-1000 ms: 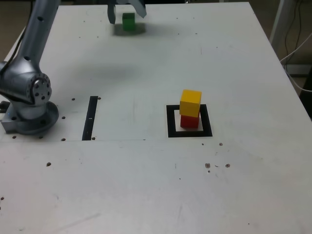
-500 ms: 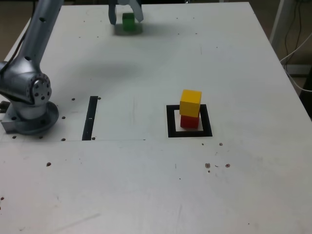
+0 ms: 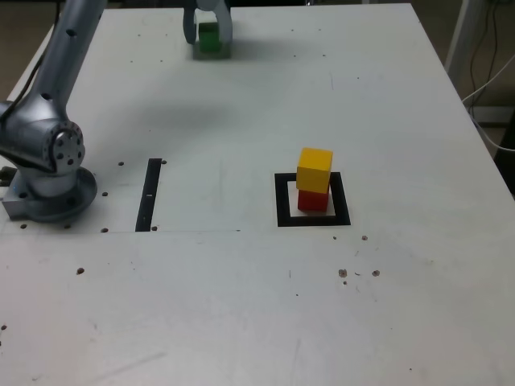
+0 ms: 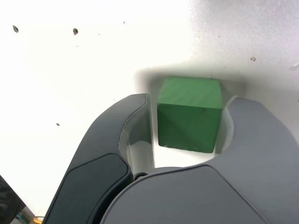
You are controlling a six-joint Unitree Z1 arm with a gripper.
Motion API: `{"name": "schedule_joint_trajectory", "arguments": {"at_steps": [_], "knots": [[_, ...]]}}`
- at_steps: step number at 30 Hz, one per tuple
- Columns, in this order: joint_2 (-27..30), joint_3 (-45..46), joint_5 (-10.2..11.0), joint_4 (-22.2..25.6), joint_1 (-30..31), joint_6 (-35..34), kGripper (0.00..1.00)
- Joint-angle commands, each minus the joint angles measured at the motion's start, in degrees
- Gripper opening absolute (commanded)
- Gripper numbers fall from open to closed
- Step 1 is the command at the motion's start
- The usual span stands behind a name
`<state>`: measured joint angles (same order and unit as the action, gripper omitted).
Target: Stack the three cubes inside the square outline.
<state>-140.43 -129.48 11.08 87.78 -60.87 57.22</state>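
Observation:
The green cube [image 3: 209,37] [image 4: 189,114] rests on the white table near its far edge. My gripper [image 3: 208,34] [image 4: 189,102] is lowered around it, open, one finger [image 4: 135,121] on each side with a narrow gap to the cube's faces. Toward the exterior view's right, the yellow cube [image 3: 315,170] sits on the red cube [image 3: 313,200], slightly twisted. That stack stands inside the square outline [image 3: 283,201].
My arm's base [image 3: 48,169] stands at the exterior view's left, with a narrow black strip [image 3: 149,195] beside it. The table's far edge [image 3: 322,5] runs just behind the green cube. Cables [image 3: 491,72] hang off the table's right side.
The fingers have drawn in from wide apart to close beside the green cube. The cube has shifted slightly; the stack has not moved.

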Motion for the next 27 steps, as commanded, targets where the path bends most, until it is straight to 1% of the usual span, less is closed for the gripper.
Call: {"name": "schedule_joint_trajectory", "arguments": {"at_steps": [1,11,16,23,27], "knots": [[-0.3,-0.3,-0.4,0.3,0.1,0.2,0.25],[-0.4,-0.1,-1.9,0.4,0.4,0.6,0.24],[0.1,0.3,-2.2,0.5,0.6,0.6,0.24],[2.2,1.8,-2.7,1.3,2.2,-0.1,0.24],[4.4,4.6,-3.3,0.5,4.1,-1.5,0.24]]}}
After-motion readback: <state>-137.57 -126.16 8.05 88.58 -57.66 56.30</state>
